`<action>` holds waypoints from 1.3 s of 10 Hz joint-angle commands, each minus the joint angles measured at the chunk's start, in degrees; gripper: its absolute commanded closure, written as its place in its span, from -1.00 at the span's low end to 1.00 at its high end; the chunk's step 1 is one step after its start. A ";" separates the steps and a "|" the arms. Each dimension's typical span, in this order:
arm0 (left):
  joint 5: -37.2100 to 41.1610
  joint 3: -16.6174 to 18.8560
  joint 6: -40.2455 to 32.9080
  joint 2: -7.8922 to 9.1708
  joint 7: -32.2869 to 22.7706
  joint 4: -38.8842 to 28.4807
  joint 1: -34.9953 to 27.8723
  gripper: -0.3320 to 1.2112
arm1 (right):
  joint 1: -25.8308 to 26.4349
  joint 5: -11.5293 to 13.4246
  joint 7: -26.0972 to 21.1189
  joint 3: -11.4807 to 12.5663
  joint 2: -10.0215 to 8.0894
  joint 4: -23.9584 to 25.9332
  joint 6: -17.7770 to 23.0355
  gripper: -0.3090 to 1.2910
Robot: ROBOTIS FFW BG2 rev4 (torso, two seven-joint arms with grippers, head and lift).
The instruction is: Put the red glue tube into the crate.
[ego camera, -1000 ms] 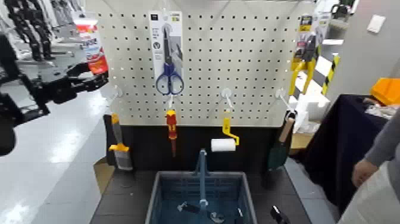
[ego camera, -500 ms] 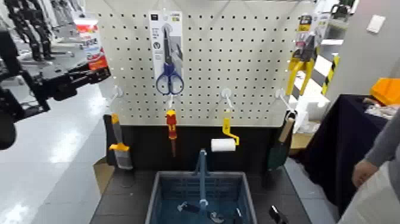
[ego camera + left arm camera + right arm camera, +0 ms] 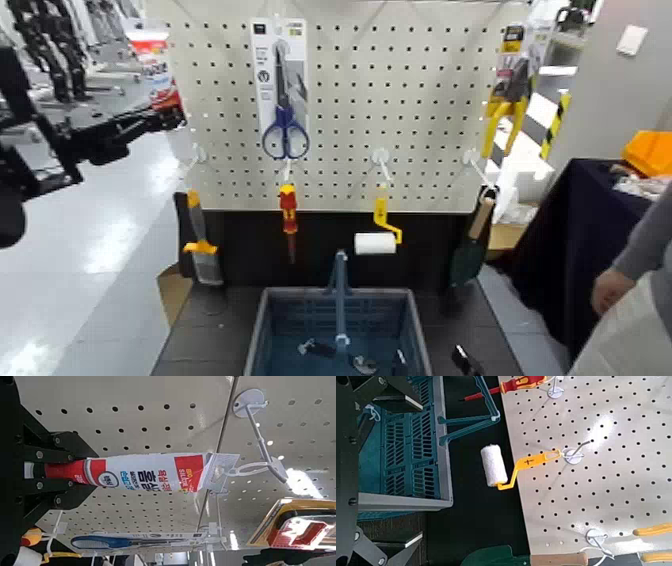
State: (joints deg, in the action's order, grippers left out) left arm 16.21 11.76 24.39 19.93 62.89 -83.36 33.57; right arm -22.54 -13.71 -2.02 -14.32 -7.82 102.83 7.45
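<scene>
My left gripper [image 3: 160,118] is raised at the upper left, by the left edge of the pegboard. It is shut on the red glue tube [image 3: 166,92]. In the left wrist view the gripper [image 3: 63,472] clamps the tube [image 3: 150,472] at its red neck, and the flat tail end still hangs from a white hook [image 3: 252,400]. The blue-grey crate [image 3: 268,322] stands low in the middle, below the board, with small items inside. It also shows in the right wrist view [image 3: 406,455]. My right gripper [image 3: 466,360] is open, low beside the crate's right side.
The pegboard [image 3: 430,120] holds blue scissors [image 3: 284,128], a red-and-yellow screwdriver [image 3: 288,212], a yellow paint roller [image 3: 376,240], a scraper [image 3: 201,250], a trowel [image 3: 470,250] and a yellow tool [image 3: 510,100]. A person's arm [image 3: 630,270] is at the right.
My left gripper has shifted a little up and right toward the pegboard with the glue tube in it. The right arm and the crate have not moved.
</scene>
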 commanded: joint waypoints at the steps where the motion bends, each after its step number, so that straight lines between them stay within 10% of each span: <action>1: 0.31 -0.25 -0.31 0.03 -0.23 -0.05 0.27 0.97 | 0.04 0.00 0.00 0.00 0.09 0.00 -0.07 -0.39; 13: 4.88 -4.46 -1.36 -1.03 -3.30 -9.81 0.62 0.97 | -0.04 -0.09 0.08 0.17 -0.09 0.09 -0.60 -0.39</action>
State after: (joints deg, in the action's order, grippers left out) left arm 20.38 7.82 23.01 19.14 59.63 -92.54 34.42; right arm -22.58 -13.80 -1.93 -14.13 -7.85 102.84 6.85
